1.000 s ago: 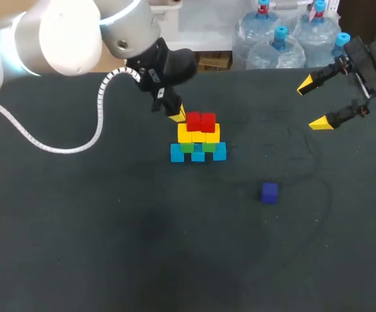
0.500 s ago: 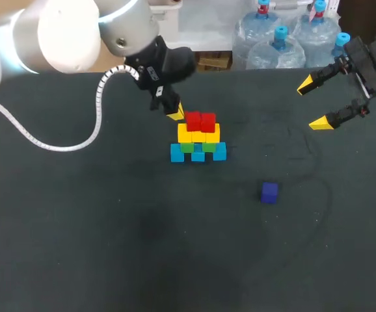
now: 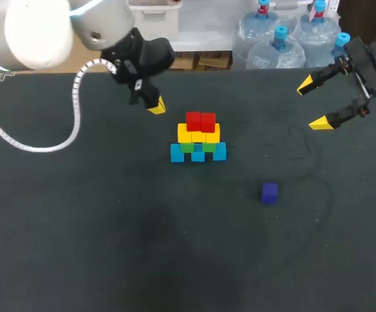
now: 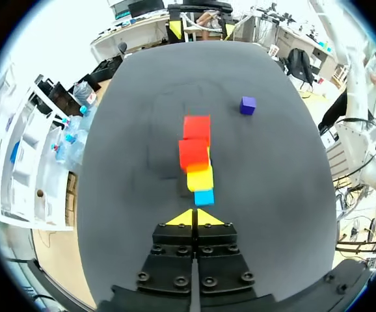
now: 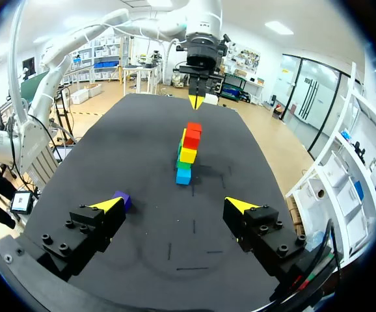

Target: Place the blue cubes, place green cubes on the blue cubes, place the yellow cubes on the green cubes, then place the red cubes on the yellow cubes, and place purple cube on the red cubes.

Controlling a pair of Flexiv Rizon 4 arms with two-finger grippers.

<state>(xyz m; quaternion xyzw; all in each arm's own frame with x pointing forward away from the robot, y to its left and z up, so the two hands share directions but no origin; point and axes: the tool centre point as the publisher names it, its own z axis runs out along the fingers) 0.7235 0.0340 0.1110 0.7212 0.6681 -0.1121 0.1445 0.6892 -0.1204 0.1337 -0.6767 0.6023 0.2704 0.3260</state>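
Four layers are up, I'd say: blue cubes [image 3: 177, 153] on the surface [image 3: 110, 227], green cubes [image 3: 188, 148] on those, then yellow cubes [image 3: 198, 134], with red cubes [image 3: 200, 121] on top. Only the purple cube [image 3: 270, 192] is left, lying alone at 4 o'clock from them, well apart. My left end effector [image 3: 155, 106], tips pinched together on nothing, has backed off from beside the red cubes toward 10 o'clock. My right end effector [image 3: 313, 104] hangs spread wide at 2 o'clock, unmoved.

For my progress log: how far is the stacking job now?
Done: blue cubes, green cubes, yellow cubes and red cubes stand stacked. In hand: nothing; the left fingers are shut and empty, the right fingers open and empty. Remaining: the purple cube lies alone on the table.
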